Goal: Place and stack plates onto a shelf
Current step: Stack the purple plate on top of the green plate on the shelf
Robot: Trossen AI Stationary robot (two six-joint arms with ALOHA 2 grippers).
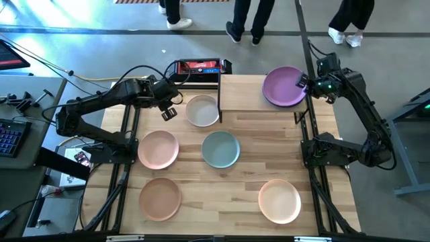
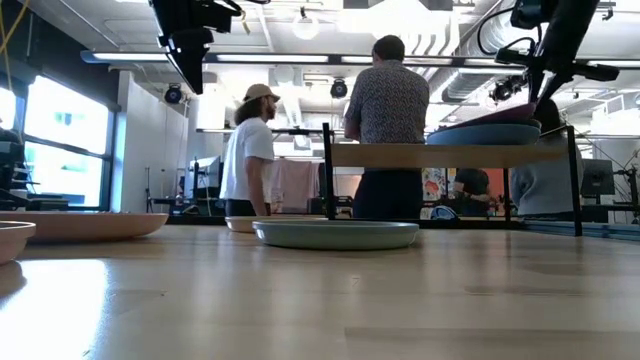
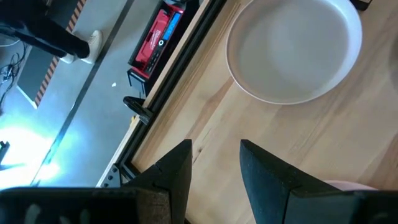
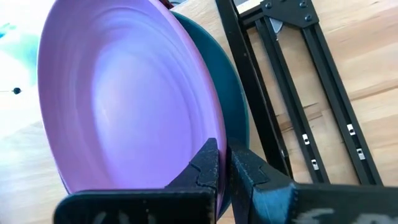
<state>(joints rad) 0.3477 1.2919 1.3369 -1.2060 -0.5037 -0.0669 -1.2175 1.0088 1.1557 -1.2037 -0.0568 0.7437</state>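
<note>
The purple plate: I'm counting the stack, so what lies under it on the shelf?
Under the purple plate, pinched at its rim by the right gripper, a dark teal plate shows on the shelf. Anything beneath that is covered.

Slatted wooden tabletop (image 1: 235, 185) bearing five plates and a small shelf (image 1: 242, 94). Dark teal plate (image 4: 233, 93) on shelf, under purple plate (image 1: 283, 86).

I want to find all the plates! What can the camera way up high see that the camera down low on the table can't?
Only the high view shows the peach plate at the near right. Only the low view shows a dark plate lying under the purple plate. Both show the shelf, the sage green plate and the right gripper shut on the purple plate's rim.
</note>
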